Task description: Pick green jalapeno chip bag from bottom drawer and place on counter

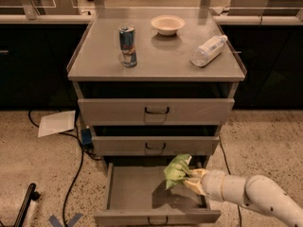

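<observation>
the shallow grey metal bottom drawer (pixel 135 197) is pulled open, and the green jalapeno chip bag (pixel 176 170), crinkled foil, hangs over its 2 o'clock corner. the gripper (pixel 191 176) reaches in from 4 o'clock, jaws pinched tight on the bag's 3 o'clock edge. at 12 o'clock the grey counter (pixel 161 58) holds a can (pixel 127 46), a bowl (pixel 167 24) and a toppled clear bottle (pixel 208 50).

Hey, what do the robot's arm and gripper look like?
The arm is a smooth white tube of rounded segments with a ring seam near the wrist; no cables or markings show. The gripper, over the bottom drawer, has pale cream fingers.
</observation>
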{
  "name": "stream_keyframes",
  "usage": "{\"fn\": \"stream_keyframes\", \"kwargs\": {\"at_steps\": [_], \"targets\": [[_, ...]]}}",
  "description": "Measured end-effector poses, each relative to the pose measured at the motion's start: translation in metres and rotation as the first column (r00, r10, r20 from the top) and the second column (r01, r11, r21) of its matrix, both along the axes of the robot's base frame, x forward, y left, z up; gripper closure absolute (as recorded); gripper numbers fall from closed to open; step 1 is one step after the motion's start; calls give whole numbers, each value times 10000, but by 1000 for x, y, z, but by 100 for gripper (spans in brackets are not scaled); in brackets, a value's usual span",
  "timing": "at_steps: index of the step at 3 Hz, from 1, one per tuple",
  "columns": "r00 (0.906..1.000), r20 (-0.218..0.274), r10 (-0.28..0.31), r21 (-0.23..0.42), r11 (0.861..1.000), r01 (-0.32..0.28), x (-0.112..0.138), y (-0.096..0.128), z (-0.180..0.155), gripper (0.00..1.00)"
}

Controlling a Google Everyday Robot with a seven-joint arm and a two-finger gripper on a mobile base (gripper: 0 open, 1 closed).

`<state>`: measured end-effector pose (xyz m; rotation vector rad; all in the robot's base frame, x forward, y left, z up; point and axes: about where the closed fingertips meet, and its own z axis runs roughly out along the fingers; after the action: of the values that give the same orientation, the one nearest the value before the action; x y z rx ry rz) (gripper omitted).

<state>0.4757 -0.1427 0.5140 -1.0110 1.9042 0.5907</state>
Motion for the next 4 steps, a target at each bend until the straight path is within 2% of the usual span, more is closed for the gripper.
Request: {"fn": "stream_keyframes", "kwargs": {"at_steps": [1, 2, 3, 4], "targets": [[9971, 721, 241, -68, 9997, -236, 2, 7, 30, 100], [9720, 2301, 481, -686, 9971, -331, 1, 13, 102, 100], [9277, 3686, 594, -1368, 9906, -91, 3, 13, 182, 100], [8648, 4965, 746, -1948, 9805, 273, 2, 17, 258, 100]]}}
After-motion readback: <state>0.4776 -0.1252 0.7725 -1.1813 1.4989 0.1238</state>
